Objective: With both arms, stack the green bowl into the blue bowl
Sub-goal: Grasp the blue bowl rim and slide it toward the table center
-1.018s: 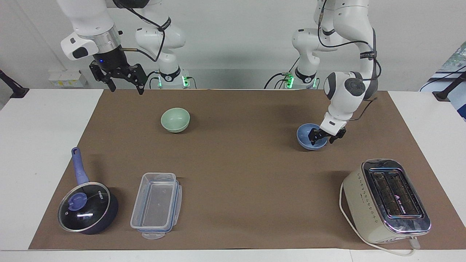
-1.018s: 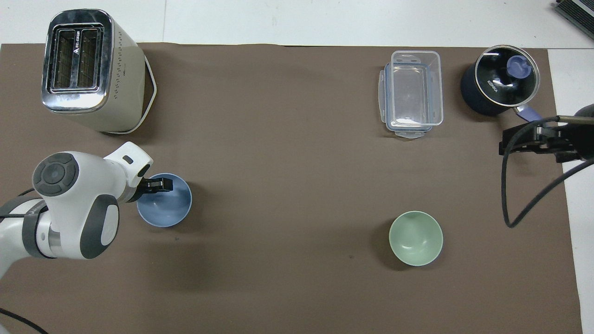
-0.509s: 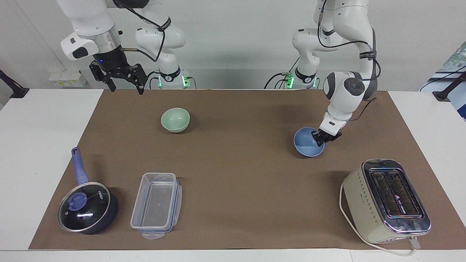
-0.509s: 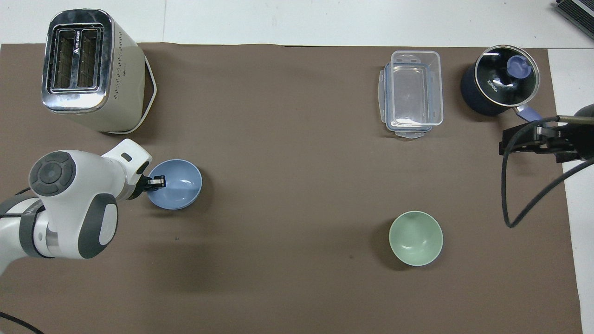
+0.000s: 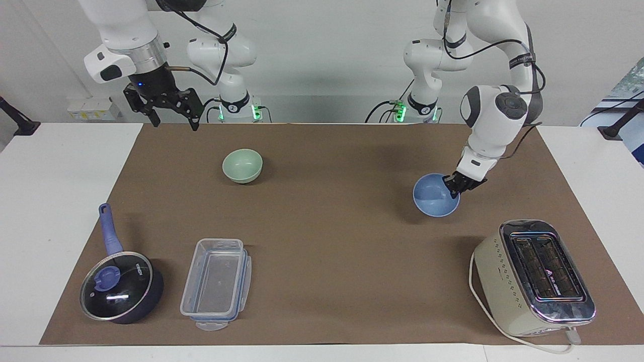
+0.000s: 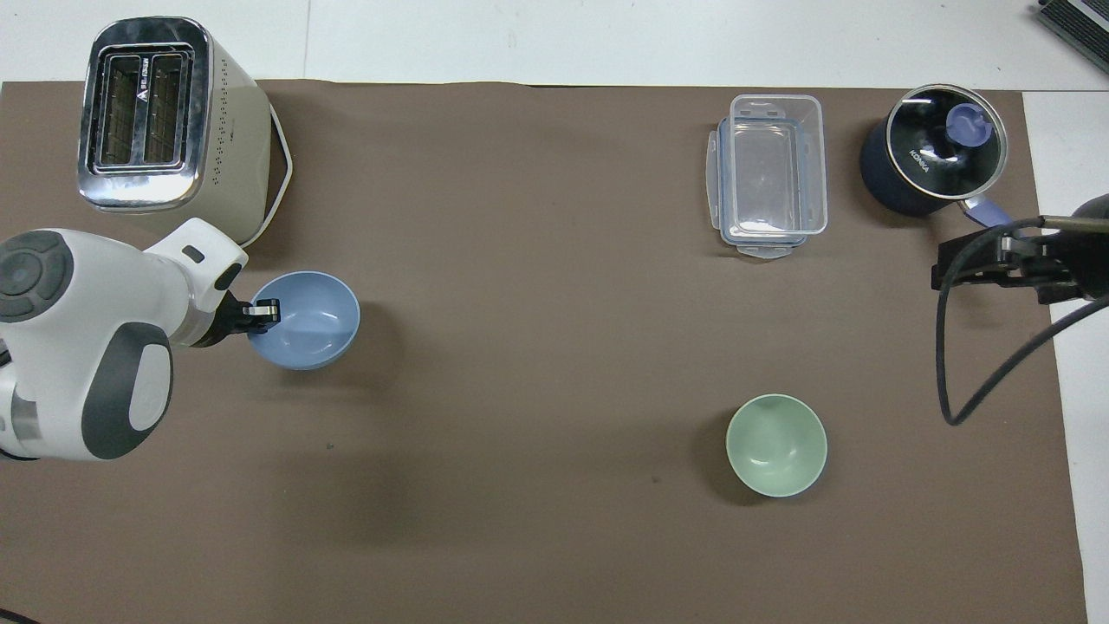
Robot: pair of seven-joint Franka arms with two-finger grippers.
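The blue bowl (image 5: 433, 202) is gripped at its rim by my left gripper (image 5: 454, 185), which is shut on it. The bowl hangs tilted a little above the brown mat, at the left arm's end of the table; it also shows in the overhead view (image 6: 308, 322), with the left gripper (image 6: 260, 310) at its rim. The green bowl (image 5: 242, 165) stands upright on the mat toward the right arm's end, seen too in the overhead view (image 6: 776, 445). My right gripper (image 5: 171, 119) waits raised and open over the mat's edge, apart from the green bowl, and shows in the overhead view (image 6: 983, 260).
A cream toaster (image 5: 533, 276) stands farther from the robots than the blue bowl, close to it (image 6: 169, 130). A clear plastic container (image 5: 216, 284) and a dark blue lidded saucepan (image 5: 121, 286) sit farther out than the green bowl. A brown mat (image 5: 327, 241) covers the table.
My left gripper closed on the blue bowl's rim, lifted and tilted it, and carried it slightly farther from the robots. The right arm and green bowl have not moved.
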